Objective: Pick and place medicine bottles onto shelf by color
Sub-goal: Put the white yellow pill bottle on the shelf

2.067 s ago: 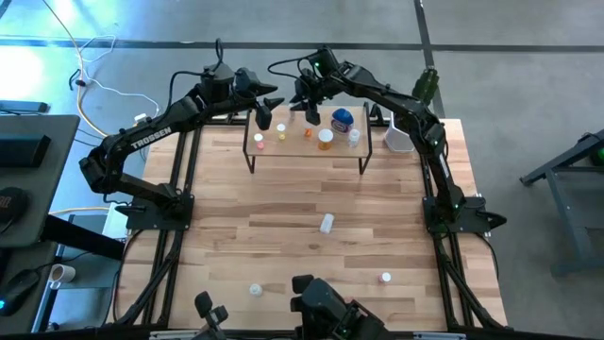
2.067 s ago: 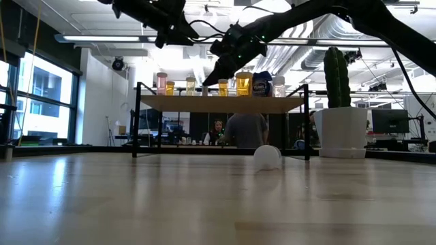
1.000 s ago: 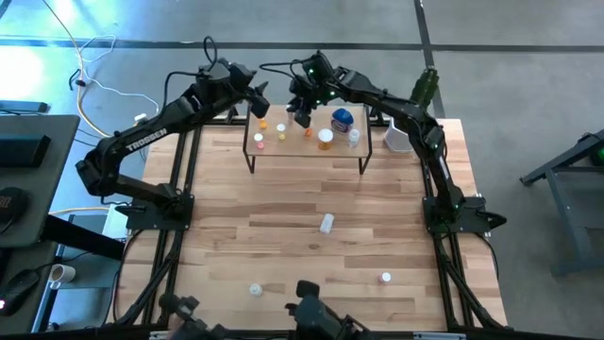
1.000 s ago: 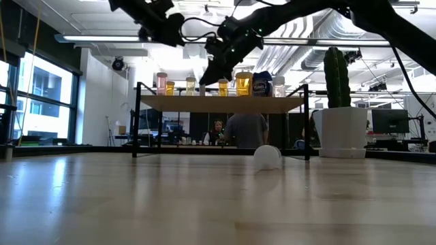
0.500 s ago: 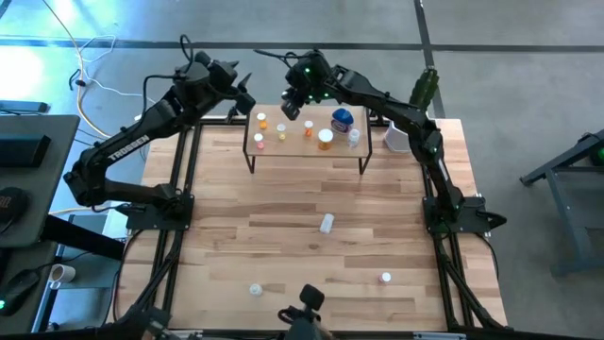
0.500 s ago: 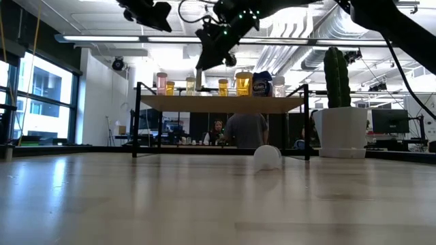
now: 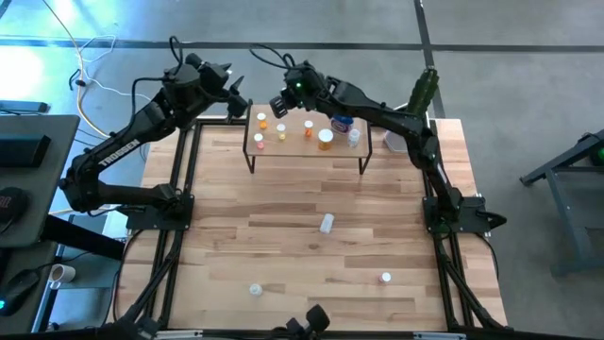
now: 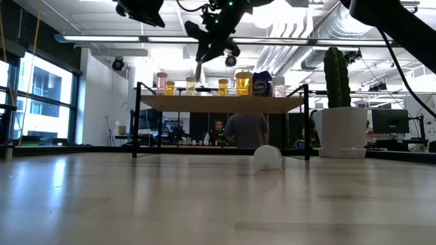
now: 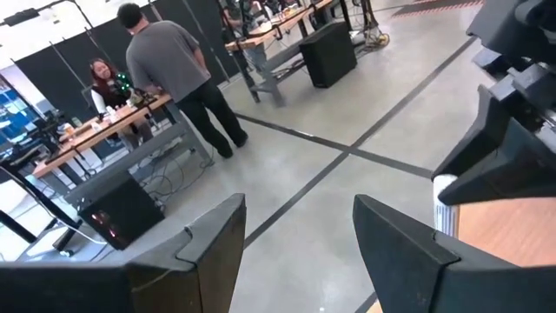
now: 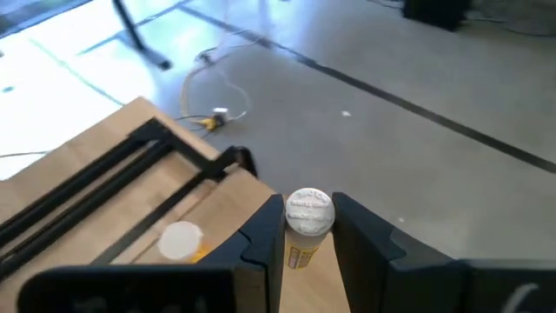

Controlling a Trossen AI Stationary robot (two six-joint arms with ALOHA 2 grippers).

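The shelf [image 7: 304, 153] stands at the table's far side with a row of medicine bottles on top: orange ones [image 7: 281, 128], a bigger orange one [image 7: 326, 138], the blue one [image 7: 342, 120] and a clear one [image 7: 354, 137]. My right gripper [image 7: 281, 102] is part shut and hangs just above the shelf's left half. In its wrist view a white-capped orange bottle [image 10: 310, 212] is held between the fingers [image 10: 265, 236]. My left gripper [image 7: 232, 98] is open, raised beyond the table's far left corner, and faces the room.
A white bottle [image 7: 327, 223] lies on its side at mid-table. Two small ones stand near the near edge [image 7: 255, 290] [image 7: 385, 278]. The white cactus pot [image 7: 396, 140] sits right of the shelf. People are at desks in the room behind [image 9: 169, 65].
Both grippers have risen from the shelf. The left one has drawn back up and toward the far left, past the table's edge. The right one has lifted from the middle of the bottle row. One bottle has been lifted by the right gripper; the others have stayed put.
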